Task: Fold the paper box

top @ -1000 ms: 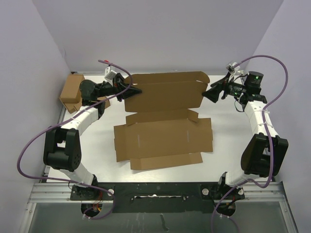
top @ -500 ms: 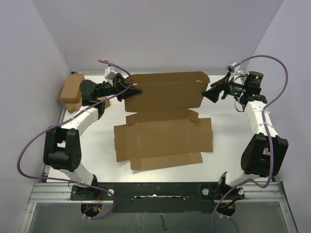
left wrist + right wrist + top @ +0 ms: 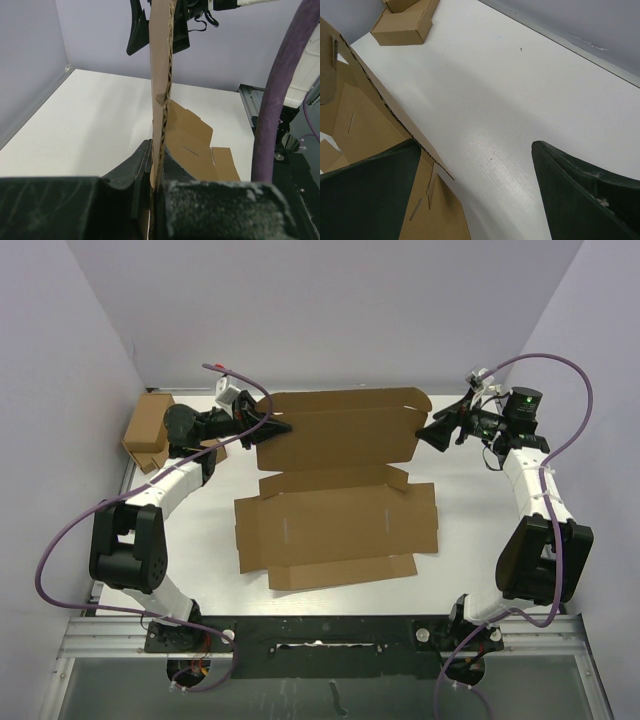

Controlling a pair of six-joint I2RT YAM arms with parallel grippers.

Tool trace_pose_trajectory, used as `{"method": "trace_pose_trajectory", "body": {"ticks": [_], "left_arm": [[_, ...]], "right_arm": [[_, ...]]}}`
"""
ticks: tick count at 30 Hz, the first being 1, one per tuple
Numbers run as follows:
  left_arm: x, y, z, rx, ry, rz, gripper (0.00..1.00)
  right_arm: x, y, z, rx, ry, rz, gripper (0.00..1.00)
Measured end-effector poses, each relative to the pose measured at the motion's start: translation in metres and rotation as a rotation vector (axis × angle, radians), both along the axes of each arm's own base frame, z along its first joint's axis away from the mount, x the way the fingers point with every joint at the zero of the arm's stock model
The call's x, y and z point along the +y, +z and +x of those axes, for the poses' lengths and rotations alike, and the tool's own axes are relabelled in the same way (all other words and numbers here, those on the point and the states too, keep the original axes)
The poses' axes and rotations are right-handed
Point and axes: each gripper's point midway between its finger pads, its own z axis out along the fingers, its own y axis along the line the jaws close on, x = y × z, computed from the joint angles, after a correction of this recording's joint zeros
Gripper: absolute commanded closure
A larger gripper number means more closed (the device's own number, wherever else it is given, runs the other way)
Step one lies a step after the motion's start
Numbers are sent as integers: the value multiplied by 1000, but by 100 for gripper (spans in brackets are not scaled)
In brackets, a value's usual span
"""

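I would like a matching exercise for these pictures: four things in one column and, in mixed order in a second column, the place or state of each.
Column one
1. left pincer
2. right pincer
3. small boxes
4. paper box

Column two
A. in the far left corner
B. open
C. shut on a cardboard edge
D. in the middle, back panel lifted

Pairs: 1-C, 2-B, 3-A, 4-D
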Motion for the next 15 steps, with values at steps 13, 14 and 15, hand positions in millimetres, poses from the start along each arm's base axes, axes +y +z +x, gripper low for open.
{"method": "trace_pose_trajectory", "body": {"ticks": [13, 14, 15], "left_arm": [[-1, 0, 0, 1, -1, -1, 100], [-2, 0, 0, 2, -1, -1, 100], [-2, 0, -1, 3, -2, -1, 100]], "right_arm": [[9, 12, 3, -30, 25, 10, 7], [12, 13, 3, -34, 34, 11, 10], [14, 14, 3, -38, 42, 13, 13]]}}
